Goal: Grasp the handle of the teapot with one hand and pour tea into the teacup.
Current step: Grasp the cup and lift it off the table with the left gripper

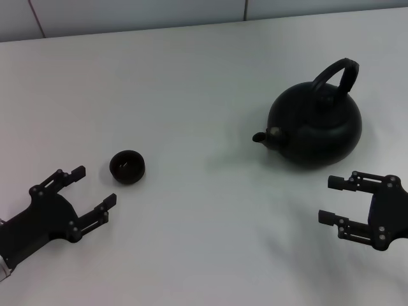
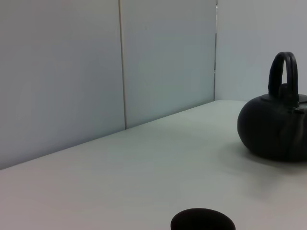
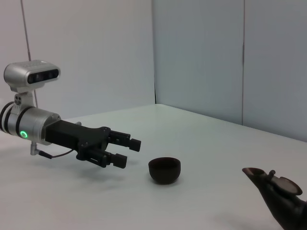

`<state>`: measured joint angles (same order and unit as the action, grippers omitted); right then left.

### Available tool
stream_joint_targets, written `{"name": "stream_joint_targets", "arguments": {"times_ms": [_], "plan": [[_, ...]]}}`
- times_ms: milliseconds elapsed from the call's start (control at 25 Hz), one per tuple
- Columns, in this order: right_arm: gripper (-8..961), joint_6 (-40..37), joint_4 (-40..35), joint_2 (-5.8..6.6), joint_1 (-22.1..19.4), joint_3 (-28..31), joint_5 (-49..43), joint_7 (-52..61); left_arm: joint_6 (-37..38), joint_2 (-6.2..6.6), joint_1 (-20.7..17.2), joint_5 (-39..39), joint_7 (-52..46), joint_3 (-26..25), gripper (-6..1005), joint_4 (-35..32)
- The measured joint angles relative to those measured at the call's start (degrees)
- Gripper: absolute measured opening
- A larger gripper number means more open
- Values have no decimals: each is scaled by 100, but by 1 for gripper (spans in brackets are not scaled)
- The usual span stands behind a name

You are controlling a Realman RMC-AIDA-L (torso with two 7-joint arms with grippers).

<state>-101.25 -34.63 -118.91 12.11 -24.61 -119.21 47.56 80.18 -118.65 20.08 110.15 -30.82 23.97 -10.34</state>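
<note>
The matte black teapot (image 1: 315,126) stands at the right of the white table, its stubby spout pointing left and its arched handle (image 1: 336,74) upright over the lid. It also shows in the left wrist view (image 2: 276,127), and its spout in the right wrist view (image 3: 276,194). The small dark teacup (image 1: 127,166) sits at the left; it shows in the wrist views too (image 2: 202,221) (image 3: 164,169). My left gripper (image 1: 95,189) is open and empty, just near of the teacup (image 3: 127,151). My right gripper (image 1: 333,199) is open and empty, near of the teapot.
The white table (image 1: 204,83) ends at a light panelled wall (image 1: 127,13) behind. The stretch between teacup and teapot is bare tabletop.
</note>
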Motion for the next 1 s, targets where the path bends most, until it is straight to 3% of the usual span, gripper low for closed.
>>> {"name": "stream_joint_targets", "arguments": {"times_ms": [480,760,1000], "plan": [[605,-34,-1,0,22,100,11,7,-280,-14,186,-7,0,9,795,128],[603,-51,0,0,40,138,12,8,-913,-21,711,-19,-2,12,794,504],[601,-113,0,3,49,143,12,13,-1090,-35,884,-8,-4,11,793,576]]}}
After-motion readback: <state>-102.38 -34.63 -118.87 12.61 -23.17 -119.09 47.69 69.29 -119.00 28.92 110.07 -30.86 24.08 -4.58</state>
